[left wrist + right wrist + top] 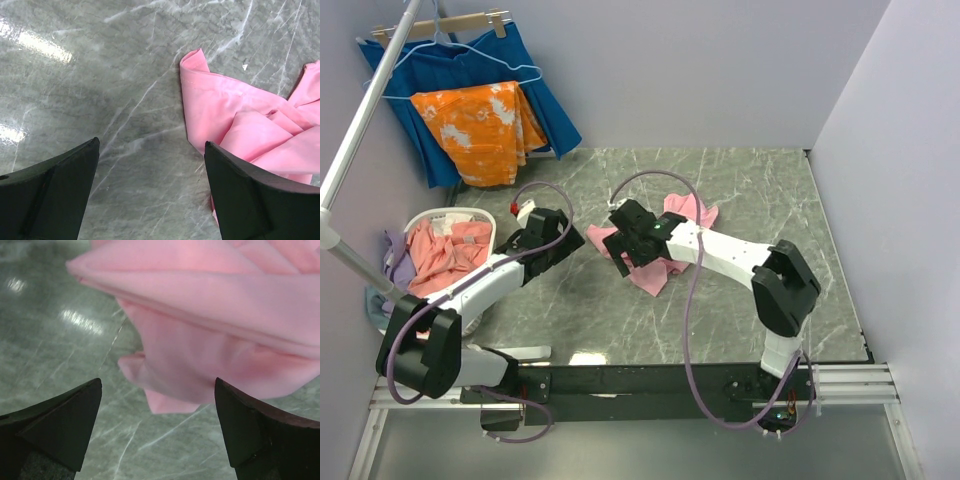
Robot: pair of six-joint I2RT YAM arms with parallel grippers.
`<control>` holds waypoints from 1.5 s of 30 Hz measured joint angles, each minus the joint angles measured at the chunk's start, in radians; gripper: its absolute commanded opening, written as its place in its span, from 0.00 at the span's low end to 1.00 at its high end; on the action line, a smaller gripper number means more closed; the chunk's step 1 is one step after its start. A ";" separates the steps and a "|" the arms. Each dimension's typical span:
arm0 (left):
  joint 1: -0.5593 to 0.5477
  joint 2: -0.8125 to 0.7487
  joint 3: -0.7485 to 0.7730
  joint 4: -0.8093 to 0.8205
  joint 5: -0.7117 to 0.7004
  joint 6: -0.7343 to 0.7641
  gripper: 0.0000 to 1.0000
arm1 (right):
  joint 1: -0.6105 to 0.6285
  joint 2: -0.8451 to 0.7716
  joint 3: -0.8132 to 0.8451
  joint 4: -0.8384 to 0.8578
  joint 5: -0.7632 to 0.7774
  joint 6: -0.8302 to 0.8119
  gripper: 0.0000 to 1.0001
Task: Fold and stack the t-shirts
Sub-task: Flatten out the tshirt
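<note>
Top external view: light pink t-shirt (688,212) lies crumpled on the marble table (760,200), well right of the white basket (450,213), not touching it. The basket holds more tees: a salmon-pink shirt (445,255) heaped inside and a lilac shirt (394,256) at its left rim.

Left gripper (151,146) sits btwn basket and pink tee, jaws spread wide w/ only bare marble btwn them. The cloth edge is just beside the finger farther from the basket; touching or not, can't tell. Right gripper (157,385) hangs over the basket-side part of the tee, jaws also wide, clamping nothing; a folded lobe of cloth lies just ahead of its fingers.

Handling, as a judgement: thin cotton, v. light, limp, no stiffness. It'll sag from any pinch point, and the layers will slide over each other. Not fragile. On smooth marble it prob. drags along rather than staying put.

Grip: avoid the bunched middle, since that catches several layers at once. Better an outer edge or corner, e.g. the rounded fold tip on the basket side for the left, and an edge on the side away from the basket for the right, so both arms can pull it out flat. Fingers need to go low, close to the marble, to nip the fabric. Which part is hem, sleeve or collar can't be told yet.
</note>
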 measured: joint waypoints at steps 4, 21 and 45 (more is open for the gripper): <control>0.000 0.003 0.000 0.000 0.002 0.000 0.91 | 0.005 0.071 0.051 -0.001 0.094 -0.006 0.91; 0.005 0.010 0.000 0.009 0.012 0.009 0.90 | -0.053 -0.137 0.140 -0.010 0.286 -0.040 0.00; 0.018 -0.172 0.041 -0.010 0.037 0.046 0.93 | 0.012 -0.644 0.320 -0.018 0.300 -0.069 0.00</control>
